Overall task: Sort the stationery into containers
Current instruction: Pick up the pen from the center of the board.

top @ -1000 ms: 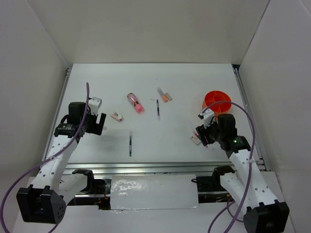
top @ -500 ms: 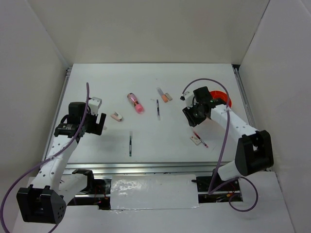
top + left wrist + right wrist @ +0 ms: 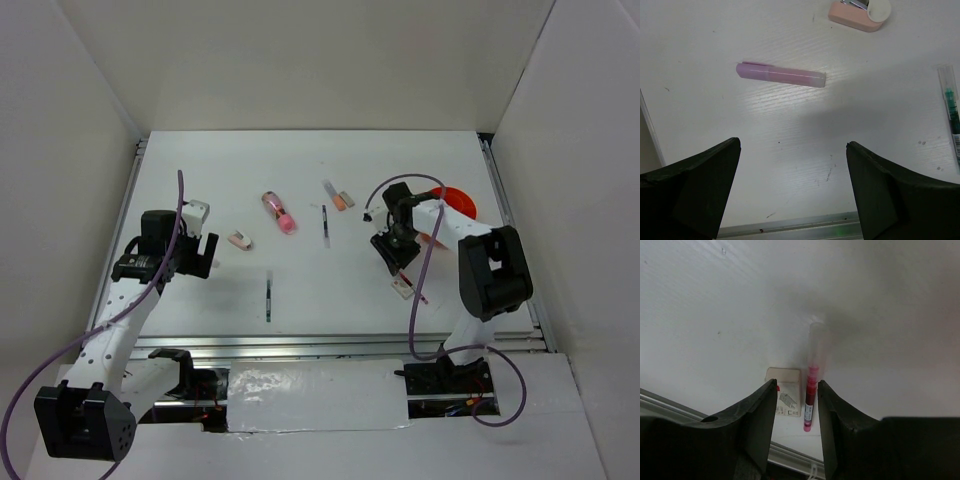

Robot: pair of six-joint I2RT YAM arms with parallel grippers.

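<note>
Red-white pen (image 3: 810,395) is the piece of stationery in play. It lies flat on the table (image 3: 715,315) in the lower middle of the right wrist view. Its long axis runs up and down the frame, with the clear end toward the top and the red end toward the bottom.

The right fingers (image 3: 757,425) rise from the bottom edge, one on either side of the pen, so its lower half shows in the slot between them. They stand partly closed, with a gap several times wider than the pen, and they hold nothing that I can see. I cannot tell whether their tips are at table height or above it. They close left to right in the frame, squarely across the pen's axis, so I judge the line-up right for a pinch.

A beige block (image 3: 785,399) sits just beside the pen on its left, half hidden behind the left-hand finger. It could get nudged or caught in the squeeze.

In the top view the orange tub (image 3: 462,200) lies up and to the right of this spot, near but partly covered by the right arm. That is where the pen would most likely go.

The left fingers (image 3: 695,180) are spread as wide as they go and hold nothing. A lilac pen (image 3: 781,75) lies above them in the upper middle of the left wrist view, almost crosswise. That arm is at the far left of the top view, well apart from the red-white pen, so the right arm is clearly the nearer.
</note>
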